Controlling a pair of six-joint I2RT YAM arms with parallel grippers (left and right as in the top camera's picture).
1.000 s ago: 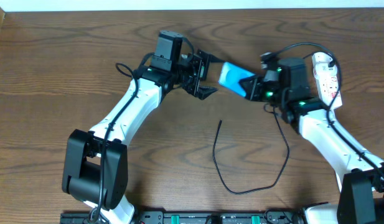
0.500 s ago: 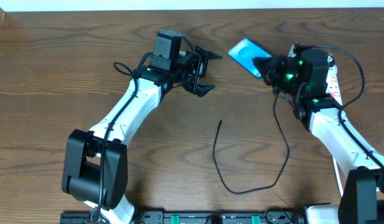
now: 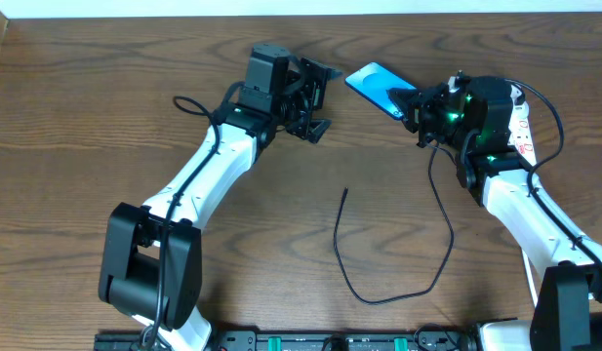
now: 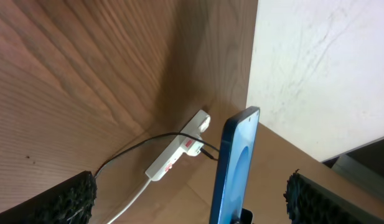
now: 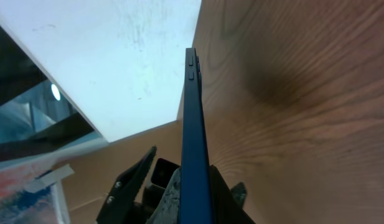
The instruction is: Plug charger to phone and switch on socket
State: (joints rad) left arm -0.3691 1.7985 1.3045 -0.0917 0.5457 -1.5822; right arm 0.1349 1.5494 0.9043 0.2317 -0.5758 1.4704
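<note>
A: The brown wooden table (image 3: 86, 117) carries it all. Which arm has the load?

B: The right one. The right gripper (image 3: 410, 105) is pinched on one end of the slim black-edged phone with the bright blue screen (image 3: 377, 86). The phone is held off the table, near the back edge, and is tilted. The left gripper (image 3: 318, 99) faces it with jaws spread wide and grips nothing. The phone's free end sits just beside that gripper; whether they touch cannot be told.

A: And the white elongated power strip with red-marked switches (image 4: 178, 149)?

B: It lies flat by the right arm, partly hidden from overhead, and is clear in the left wrist view behind the phone.

A: The long thin black charger cable (image 3: 338, 237)?

B: It lies loose on the wood in a loop, well apart from both grippers. Its free tip (image 3: 345, 192) points up the table, and neither gripper holds it.

A: So the plugging is not yet begun. What could go wrong?

B: The hold is on one end only, so a push on the far end could lever the phone and make it slip or drop. If the left jaws close askew, they could knock it out of line. The cable is thin and lies flat, so a pinch could miss it or catch it far from the tip, leaving the plug drooping. The loop runs near the right arm, so a sweep toward the switches might drag it.
</note>
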